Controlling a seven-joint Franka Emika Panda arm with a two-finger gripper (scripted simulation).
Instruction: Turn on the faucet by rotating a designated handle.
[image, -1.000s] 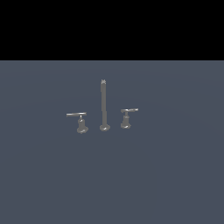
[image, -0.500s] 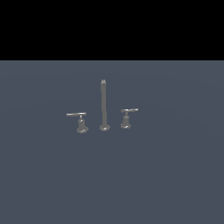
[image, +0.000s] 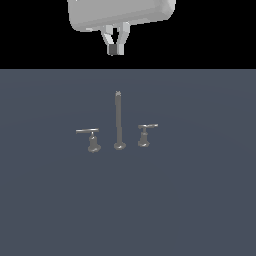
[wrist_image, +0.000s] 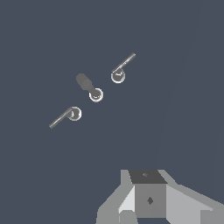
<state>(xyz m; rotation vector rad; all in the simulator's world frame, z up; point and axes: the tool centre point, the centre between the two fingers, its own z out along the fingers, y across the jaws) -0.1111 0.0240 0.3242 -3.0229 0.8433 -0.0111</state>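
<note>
Gripper (image: 116, 50): fingers pinched together, holding nothing, high above the floor (image: 200, 200). Faucet (image: 118, 120): on the floor at 6 o'clock from the gripper, post upright. Handle (image: 145, 134): just beside the post at 3 o'clock, untouched. Longer handle (image: 90, 138): at 9 o'clock

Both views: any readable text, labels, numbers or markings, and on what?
None. No readable text in either view.
The faucet, its spout post and both handles are plain grey metal.
The gripper is unmarked; the small dark diamond on it in the wrist view is not a character.
</note>
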